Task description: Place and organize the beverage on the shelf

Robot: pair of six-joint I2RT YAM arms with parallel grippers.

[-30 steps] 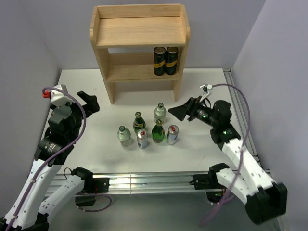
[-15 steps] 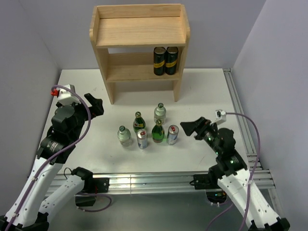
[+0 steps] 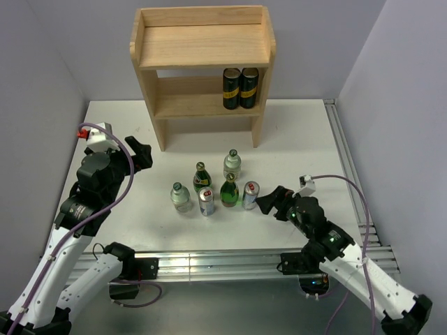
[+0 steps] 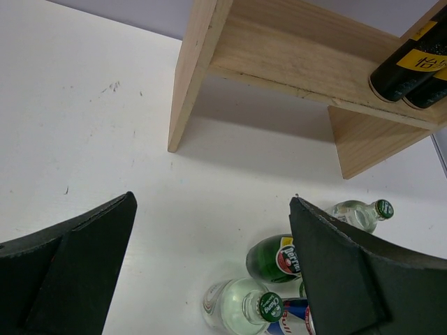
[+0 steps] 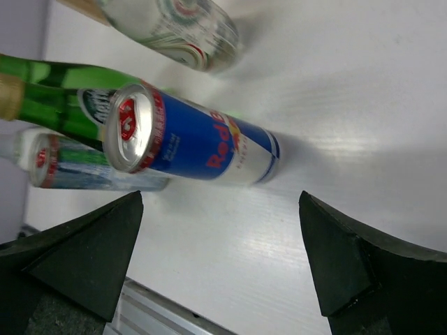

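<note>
The light wood shelf [image 3: 202,45], with two tiers and a rimmed top board, stands upright at the table's far side. The six drinks stand upright, clustered in front of it. The rear clear bottle [image 3: 232,165] is nearest the shelf, with the left green bottle [image 3: 202,177] beside it. The front row, from left to right, is the front clear bottle [image 3: 181,197], left can [image 3: 207,202], middle green bottle [image 3: 229,190] and right can [image 3: 251,195].

Shelf [image 3: 202,49] at twelve o'clock on the table [image 3: 307,132]; two cans [image 3: 240,88] on its lower tier, right end; six drinks [image 3: 229,190] clustered mid-table; left gripper [image 3: 140,152] at their ten o'clock, right gripper [image 3: 269,202] at four.
</note>
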